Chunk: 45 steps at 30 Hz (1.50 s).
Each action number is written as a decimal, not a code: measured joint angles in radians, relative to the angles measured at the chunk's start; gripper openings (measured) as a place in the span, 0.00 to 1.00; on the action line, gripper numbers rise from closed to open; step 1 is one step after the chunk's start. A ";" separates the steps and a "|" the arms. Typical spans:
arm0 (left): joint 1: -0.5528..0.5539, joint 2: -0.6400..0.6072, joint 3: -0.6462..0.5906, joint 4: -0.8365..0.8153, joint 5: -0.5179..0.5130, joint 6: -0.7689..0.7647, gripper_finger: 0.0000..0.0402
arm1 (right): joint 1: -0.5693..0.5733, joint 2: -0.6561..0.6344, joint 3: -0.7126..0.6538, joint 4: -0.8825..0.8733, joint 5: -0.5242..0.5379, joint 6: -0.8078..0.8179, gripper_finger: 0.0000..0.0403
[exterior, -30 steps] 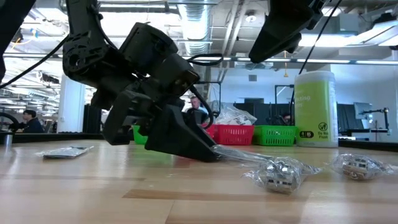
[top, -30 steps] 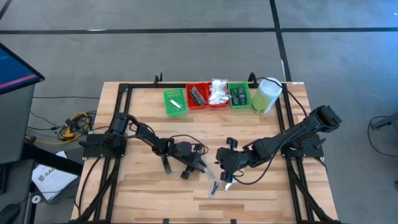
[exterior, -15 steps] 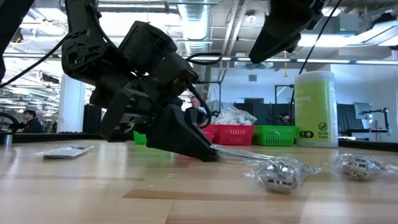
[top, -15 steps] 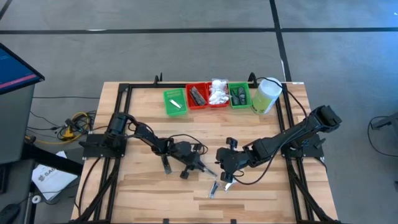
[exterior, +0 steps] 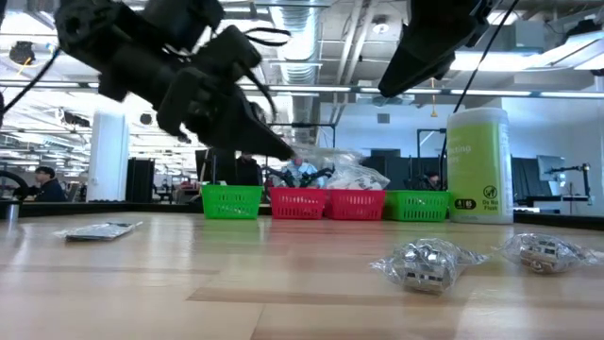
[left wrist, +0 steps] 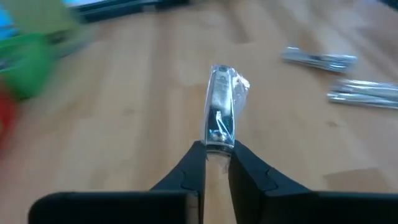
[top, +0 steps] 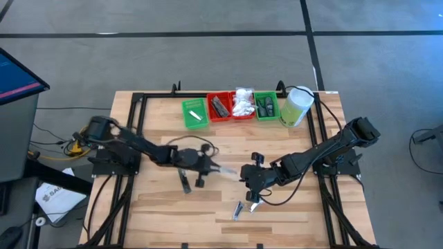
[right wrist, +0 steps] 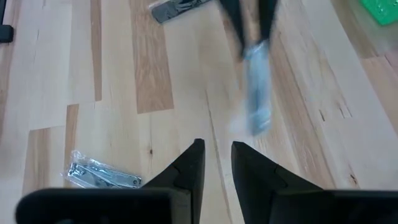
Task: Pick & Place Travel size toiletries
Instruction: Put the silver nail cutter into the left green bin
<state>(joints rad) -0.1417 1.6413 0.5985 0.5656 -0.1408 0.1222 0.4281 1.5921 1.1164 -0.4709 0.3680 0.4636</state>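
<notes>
Lifted off the table [top: 291, 207], wrapped silver nail clipper sits between left gripper [left wrist: 216, 154] fingertips

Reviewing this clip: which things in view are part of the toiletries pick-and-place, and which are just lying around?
Job:
- wrapped silver item held in the left gripper
- two wrapped silver items on the table
- red and green trays

Lying about:
- pale green cylinder
- flat dark packet

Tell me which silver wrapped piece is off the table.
The one clamped in the left gripper, the wrapped silver piece. The other two lie on the wood.
</notes>
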 joint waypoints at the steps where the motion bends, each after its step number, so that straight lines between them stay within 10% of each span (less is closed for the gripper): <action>1: 0.007 -0.037 -0.018 -0.016 -0.031 -0.011 0.09 | 0.000 0.000 0.000 0.000 0.000 0.000 0.18; 12: 0.138 -0.340 -0.231 -0.049 -0.334 -0.194 0.09 | -0.012 0.000 0.000 0.011 0.001 -0.028 0.18; 32: 0.468 -0.382 -0.315 -0.068 -0.407 -0.344 0.13 | -0.012 0.000 0.000 0.016 0.001 -0.029 0.18; 45: 0.492 -0.382 -0.315 -0.046 -0.359 -0.341 0.23 | -0.012 0.000 0.000 0.016 0.001 -0.029 0.18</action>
<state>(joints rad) 0.3507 1.2591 0.2832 0.5197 -0.4995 -0.2186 0.4160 1.5921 1.1164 -0.4545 0.3691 0.4345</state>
